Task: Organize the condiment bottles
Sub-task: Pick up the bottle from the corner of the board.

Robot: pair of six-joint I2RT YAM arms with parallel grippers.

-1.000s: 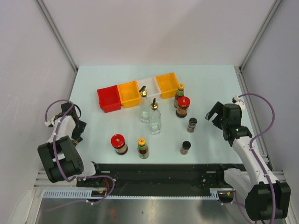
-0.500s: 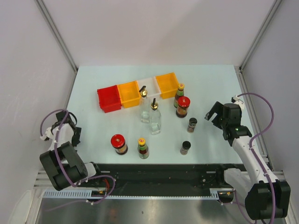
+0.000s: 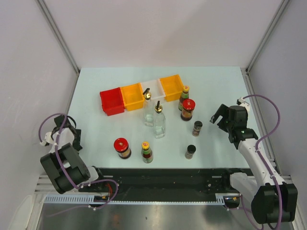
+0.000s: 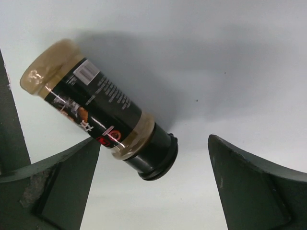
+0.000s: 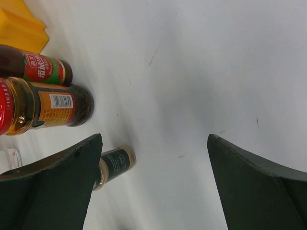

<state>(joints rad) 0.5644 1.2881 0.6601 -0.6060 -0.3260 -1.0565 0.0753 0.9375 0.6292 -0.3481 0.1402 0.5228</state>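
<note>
Over the pale table point(image 3: 105, 81), I am hovering my left claw point(image 5: 153, 139), spread and empty, near a black-capped shaker point(image 5: 115, 165); probably reaching for it, next needing to straddle it.

The top external camera sits high above the near edge and looks down and forward, far enough back to take in the whole table point(image 3: 216, 81). The right wrist camera is low at the right side, facing left across the surface and rolled so that bottles appear sideways. It shares with the top view the far red-lidded jar point(image 5: 48, 109), the sauce bottle point(image 5: 41, 68) beyond it, the far black-capped shaker point(image 5: 115, 163) and a corner of an orange bin point(image 5: 19, 26). The left wrist camera looks from very close at a single black-capped shaker point(image 4: 100, 110); it is neither of the top view's two but a third, hidden there by the left arm.
</note>
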